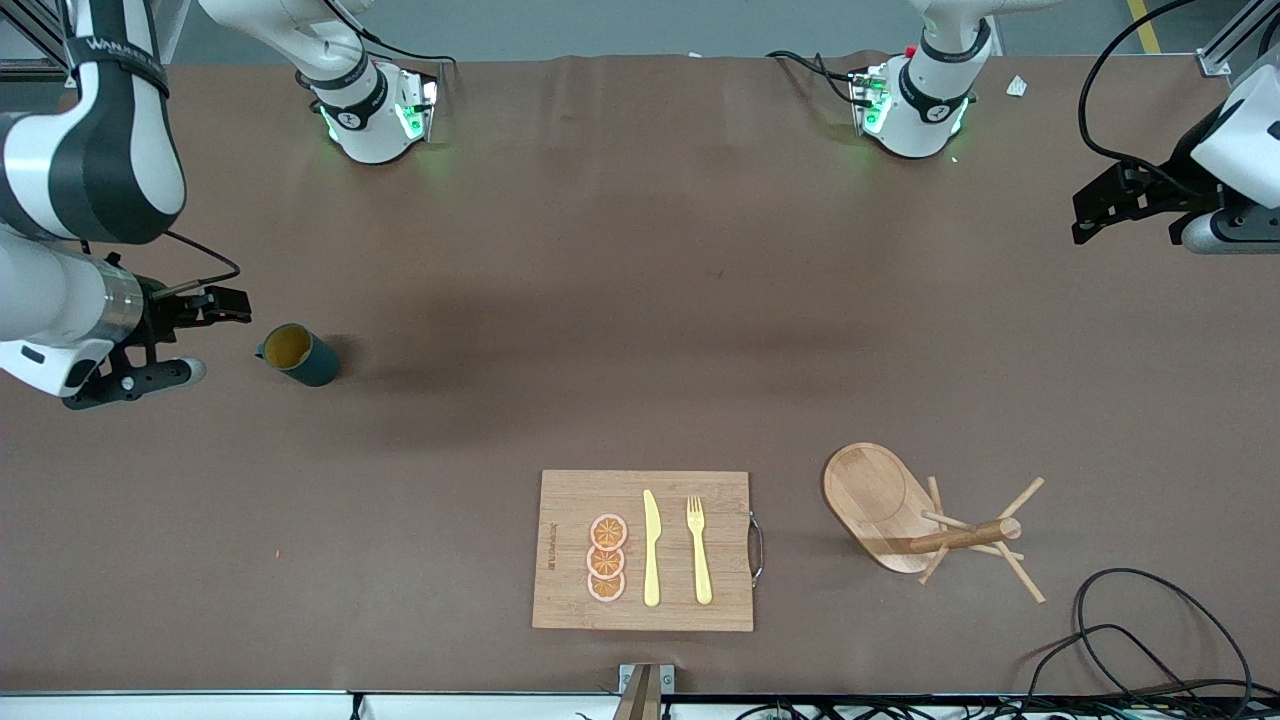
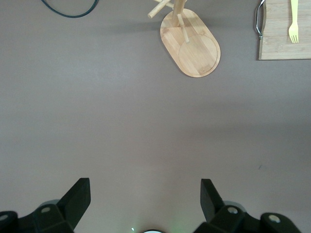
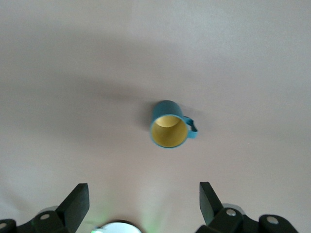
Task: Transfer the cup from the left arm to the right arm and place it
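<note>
The cup (image 1: 298, 355), dark teal with an ochre-yellow inside, stands upright on the brown table near the right arm's end. Its handle points toward that end. It also shows in the right wrist view (image 3: 169, 127), apart from the fingers. My right gripper (image 1: 225, 305) hangs open and empty above the table just beside the cup; in its own view (image 3: 143, 194) the jaws stand wide apart with nothing between them. My left gripper (image 1: 1085, 215) is open and empty, up over the table's left arm end, and its own view (image 2: 145, 194) shows only bare table between the fingers.
A wooden cutting board (image 1: 570, 500) with orange slices, a yellow knife and a yellow fork lies near the front camera. A wooden mug tree on an oval base (image 1: 880, 500) stands beside it and shows in the left wrist view (image 2: 192, 46). Black cables (image 1: 1150, 620) lie near the front corner.
</note>
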Available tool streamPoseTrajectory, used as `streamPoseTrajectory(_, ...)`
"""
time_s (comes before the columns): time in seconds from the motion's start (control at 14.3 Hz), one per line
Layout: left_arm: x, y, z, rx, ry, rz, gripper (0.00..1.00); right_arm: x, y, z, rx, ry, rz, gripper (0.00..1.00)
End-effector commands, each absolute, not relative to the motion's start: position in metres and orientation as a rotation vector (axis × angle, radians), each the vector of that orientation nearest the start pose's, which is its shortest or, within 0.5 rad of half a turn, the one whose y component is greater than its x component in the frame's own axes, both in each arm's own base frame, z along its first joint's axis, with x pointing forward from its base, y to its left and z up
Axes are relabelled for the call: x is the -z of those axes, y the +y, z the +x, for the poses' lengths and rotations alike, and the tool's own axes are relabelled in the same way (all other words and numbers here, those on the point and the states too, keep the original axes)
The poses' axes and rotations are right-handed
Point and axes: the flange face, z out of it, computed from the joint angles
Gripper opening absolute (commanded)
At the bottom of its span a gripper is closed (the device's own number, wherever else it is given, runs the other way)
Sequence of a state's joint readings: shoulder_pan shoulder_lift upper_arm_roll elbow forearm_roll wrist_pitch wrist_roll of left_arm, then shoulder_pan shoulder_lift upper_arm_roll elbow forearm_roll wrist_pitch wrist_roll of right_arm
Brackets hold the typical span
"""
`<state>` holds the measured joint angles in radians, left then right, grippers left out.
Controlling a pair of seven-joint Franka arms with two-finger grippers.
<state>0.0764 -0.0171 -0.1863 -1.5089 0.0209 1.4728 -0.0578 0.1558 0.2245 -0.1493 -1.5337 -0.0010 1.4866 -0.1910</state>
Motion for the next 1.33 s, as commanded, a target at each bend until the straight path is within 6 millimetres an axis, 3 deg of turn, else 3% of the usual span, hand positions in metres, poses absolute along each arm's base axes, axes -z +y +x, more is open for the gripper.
streamPoseTrajectory(0.0,-0.656,-0.052,0.534,0.008,0.125,-3.121,1.0,-0.549,0.003,0.606,-0.344,-0.039,-3.119,1.0)
streamPoseTrajectory(0.14,-0.656,-0.045,0.537,0.017,0.104,-3.123,1.0,-0.572,-0.015,0.609,-0.266,0.158,-3.13,1.0)
streamPoseTrajectory(0.42,-0.65,-0.043,0.543,0.015,0.104,-3.122,1.0,-0.582,-0.046,0.603,-0.287,0.239,-3.101,1.0)
streamPoseTrajectory(0.56,-0.652,-0.042,0.543,0.02,0.106,-3.12,1.0,-0.595,-0.047,0.602,-0.273,0.246,-3.104,1.0)
streamPoseTrajectory(0.91,-0.655,-0.041,0.543,0.027,0.153,-3.111,1.0,-0.595,-0.038,0.603,-0.274,0.234,-3.11,1.0)
streamPoseTrajectory(1.12,-0.659,-0.041,0.542,0.041,0.155,-3.112,1.0,-0.596,-0.053,0.602,-0.269,0.267,-3.09,1.0)
streamPoseTrajectory(1.26,-0.667,-0.04,0.542,0.068,0.152,-3.108,1.0,-0.597,-0.049,0.599,-0.272,0.266,-3.08,1.0)
